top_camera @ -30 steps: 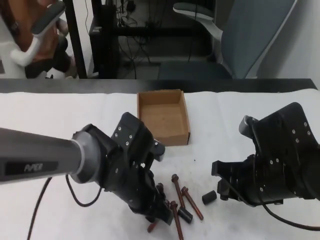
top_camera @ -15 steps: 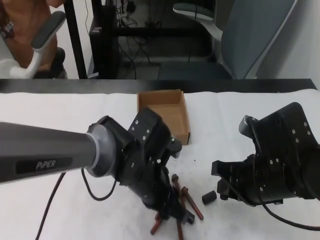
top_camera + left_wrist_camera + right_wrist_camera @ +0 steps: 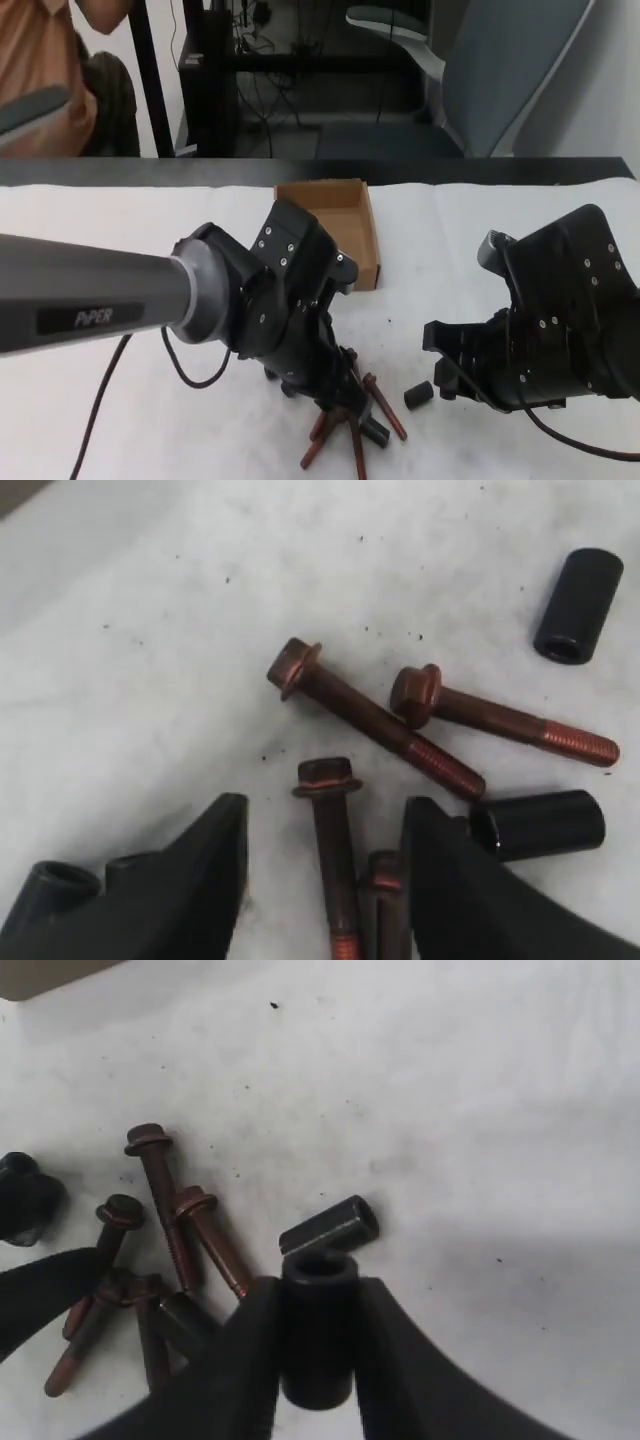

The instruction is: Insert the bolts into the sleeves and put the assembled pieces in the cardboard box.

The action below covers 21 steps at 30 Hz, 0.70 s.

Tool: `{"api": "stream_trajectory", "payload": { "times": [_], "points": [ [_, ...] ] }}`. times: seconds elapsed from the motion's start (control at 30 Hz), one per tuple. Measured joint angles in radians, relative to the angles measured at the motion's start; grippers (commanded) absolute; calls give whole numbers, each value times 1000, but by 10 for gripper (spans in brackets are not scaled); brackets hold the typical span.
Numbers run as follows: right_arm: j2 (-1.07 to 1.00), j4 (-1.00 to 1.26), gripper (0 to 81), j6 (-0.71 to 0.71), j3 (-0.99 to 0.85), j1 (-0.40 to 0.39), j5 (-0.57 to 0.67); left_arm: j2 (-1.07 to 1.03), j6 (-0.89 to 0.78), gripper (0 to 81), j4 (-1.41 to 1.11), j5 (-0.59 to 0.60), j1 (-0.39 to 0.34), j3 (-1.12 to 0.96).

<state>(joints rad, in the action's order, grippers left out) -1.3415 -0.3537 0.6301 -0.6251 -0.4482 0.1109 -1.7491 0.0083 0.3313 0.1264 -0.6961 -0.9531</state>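
Left wrist view has the left gripper [image 3: 322,810] spread wide either side of a coppery bolt [image 3: 336,870] lying on the bench [image 3: 120,660], right gripper [image 3: 318,1295] pinching a black sleeve [image 3: 318,1360]; bolts look stiff, dense, roll-happy, so I'd grab mid-shank.

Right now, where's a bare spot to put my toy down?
Bare cloth lies between the cardboard box and the right gripper, and left of the box. It's crowded at the front: bolts and sleeves lie around the open left gripper.
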Motion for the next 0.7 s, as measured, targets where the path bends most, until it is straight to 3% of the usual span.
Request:
{"api": "stream_trajectory", "payload": {
  "times": [0.5, 0.57, 0.6, 0.63, 0.7],
  "points": [
    [0, 2, 0, 0, 0, 0, 20, -70, 0, 430, -33, -19, 0, -9],
    [0, 2, 0, 0, 0, 0, 22, -72, 0, 291, -27, -19, 0, -9],
    [0, 6, 0, 0, 0, 0, 23, -72, 0, 190, -24, -26, 0, -12],
    [0, 10, 0, 0, 0, 0, 22, -72, 0, 31, -22, -30, 0, -12],
    [0, 21, 0, 0, 0, 0, 22, -72, 0, 18, -13, -35, 3, -16]
  ]
}}
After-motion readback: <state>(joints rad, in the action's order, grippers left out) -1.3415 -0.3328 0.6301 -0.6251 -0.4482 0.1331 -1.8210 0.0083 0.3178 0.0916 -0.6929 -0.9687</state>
